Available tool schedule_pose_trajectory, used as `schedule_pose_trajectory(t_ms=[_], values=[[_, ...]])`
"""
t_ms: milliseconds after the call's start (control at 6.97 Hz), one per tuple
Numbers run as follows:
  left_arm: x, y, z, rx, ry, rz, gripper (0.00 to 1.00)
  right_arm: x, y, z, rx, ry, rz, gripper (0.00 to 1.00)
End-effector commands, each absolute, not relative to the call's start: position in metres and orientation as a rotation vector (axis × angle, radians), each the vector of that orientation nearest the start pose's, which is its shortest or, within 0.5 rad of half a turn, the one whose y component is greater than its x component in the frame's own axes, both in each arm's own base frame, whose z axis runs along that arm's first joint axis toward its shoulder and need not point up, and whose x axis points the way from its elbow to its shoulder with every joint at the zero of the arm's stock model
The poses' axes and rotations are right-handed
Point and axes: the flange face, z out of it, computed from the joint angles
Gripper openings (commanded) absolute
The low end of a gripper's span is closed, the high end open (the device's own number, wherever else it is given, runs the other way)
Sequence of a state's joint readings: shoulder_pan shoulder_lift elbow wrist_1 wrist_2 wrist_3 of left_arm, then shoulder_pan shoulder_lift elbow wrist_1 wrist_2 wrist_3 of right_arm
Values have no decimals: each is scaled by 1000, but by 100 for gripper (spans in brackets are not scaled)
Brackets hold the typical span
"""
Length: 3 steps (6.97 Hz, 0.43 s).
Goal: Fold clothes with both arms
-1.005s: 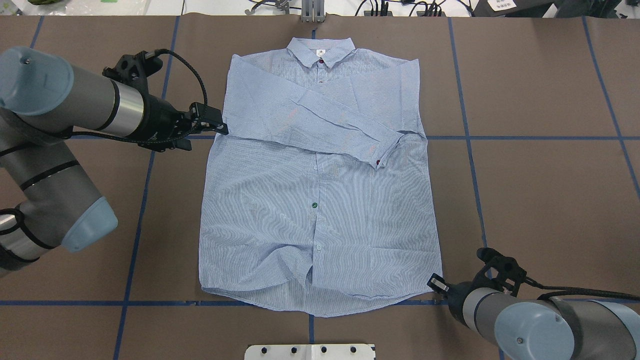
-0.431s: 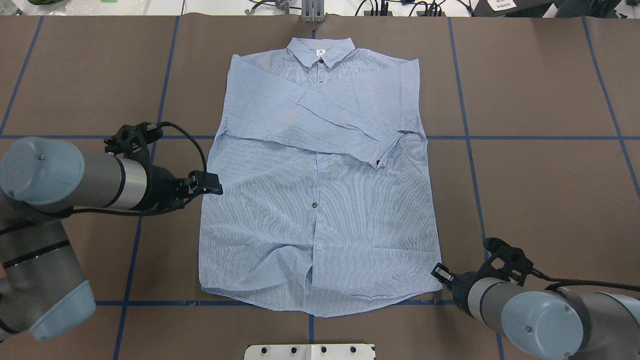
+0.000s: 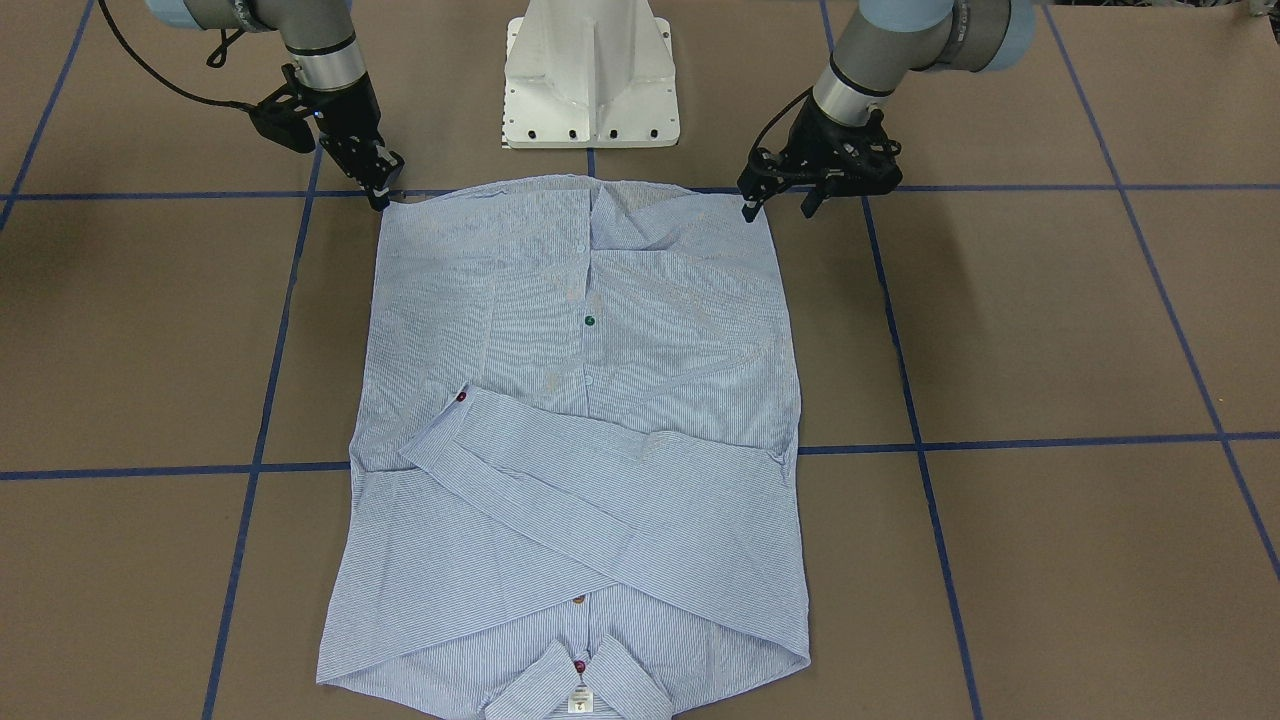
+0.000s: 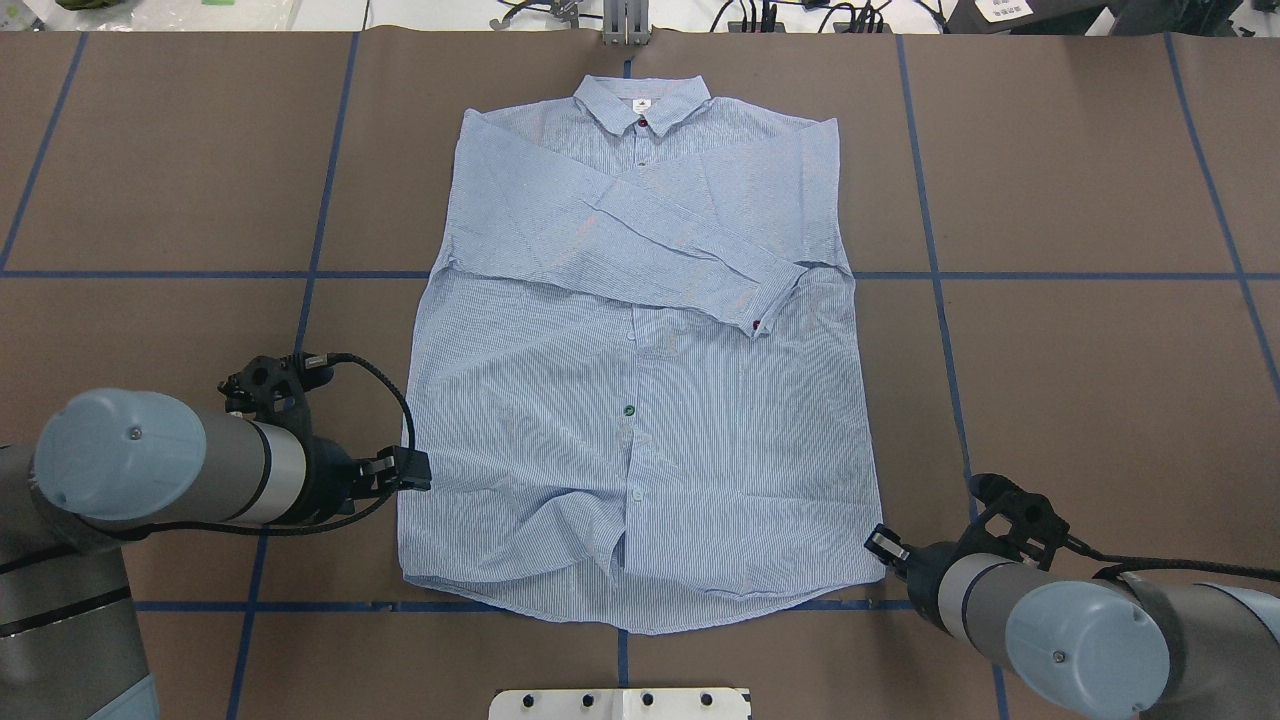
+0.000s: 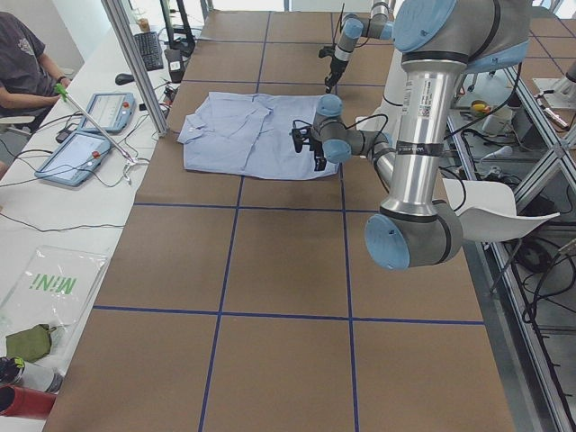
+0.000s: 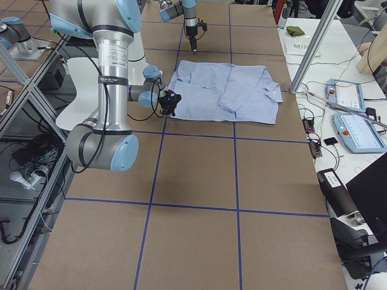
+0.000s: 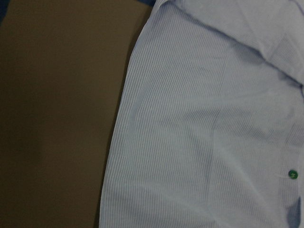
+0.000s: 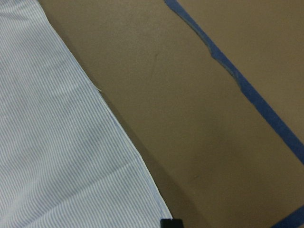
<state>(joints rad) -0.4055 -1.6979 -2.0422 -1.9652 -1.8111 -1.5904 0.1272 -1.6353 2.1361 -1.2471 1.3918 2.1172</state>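
Brown paper is covering the table (image 4: 1080, 400), and the striped button-up shirt (image 4: 640, 450) is lying flat on it at the middle, front up. Its collar (image 4: 642, 100) is pointing away from the robot and its sleeves (image 4: 690, 250) are lying crossed over the chest. At the left of the overhead view, the left gripper (image 4: 415, 470) is hovering just outside the shirt's side edge, near the left hem corner. In the front-facing view its fingers are standing apart and holding nothing. At the middle, the hem (image 4: 640, 622) is lying along the blue tape line (image 4: 300, 606), with wrinkles bunching beside the placket. At the right, the right gripper (image 4: 882, 547) is sitting at the right hem corner. Its fingers are shut together, and its wrist view is showing only the cloth edge beside bare table. In my judgement, the step in hand is taking both hem corners for a fold toward the collar. Each gripper should be pinching every cloth layer at its own corner. Both should be lifting level and together, keeping the hem taut so the wrinkles are pulled out and the crossed sleeves are not dragged.
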Motion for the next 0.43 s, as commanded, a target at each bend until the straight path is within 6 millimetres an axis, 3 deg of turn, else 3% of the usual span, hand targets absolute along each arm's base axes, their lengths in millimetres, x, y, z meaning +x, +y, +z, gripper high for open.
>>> schedule_pose_trajectory(t_ms=[0, 287], values=[[439, -292, 343, -59, 991, -270, 87, -433, -208, 392, 0, -859, 710, 0], [439, -292, 343, -59, 991, -274, 87, -442, -206, 397, -2, -849, 704, 54]])
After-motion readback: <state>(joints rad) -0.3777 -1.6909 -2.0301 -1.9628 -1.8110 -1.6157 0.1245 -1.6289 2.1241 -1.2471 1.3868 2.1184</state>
